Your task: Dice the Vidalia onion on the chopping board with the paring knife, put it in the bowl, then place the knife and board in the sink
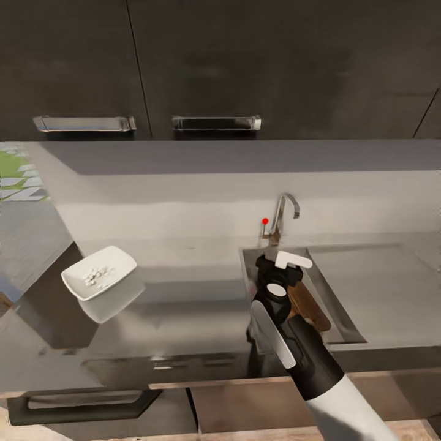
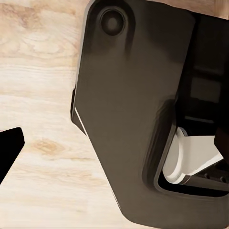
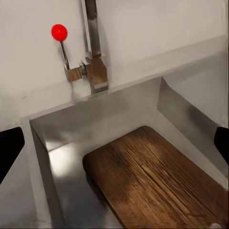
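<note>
The dark brown chopping board [image 1: 310,306] [image 3: 157,181] lies tilted inside the sink [image 1: 247,269] [image 3: 95,119], one end resting up against the basin's right wall. My right gripper [image 1: 275,272] [image 3: 116,148] hangs open just above the board's end, with nothing between its fingers. On the countertop [image 1: 184,288] at the left stands the white bowl [image 1: 120,255], holding the diced Vidalia onion [image 1: 98,275] as small white cubes. The paring knife is out of view. My left gripper [image 2: 114,148] is lowered beside the robot's dark body [image 2: 129,119], over wooden floor, and looks open.
The chrome tap [image 1: 285,211] [image 3: 90,28] with its red-tipped lever [image 1: 265,221] [image 3: 59,32] rises behind the basin. A flat drainboard wing [image 1: 380,288] extends right. Dark wall cabinets with steel handles [image 1: 84,124] hang overhead. A drawer handle [image 1: 79,404] sits below the counter front.
</note>
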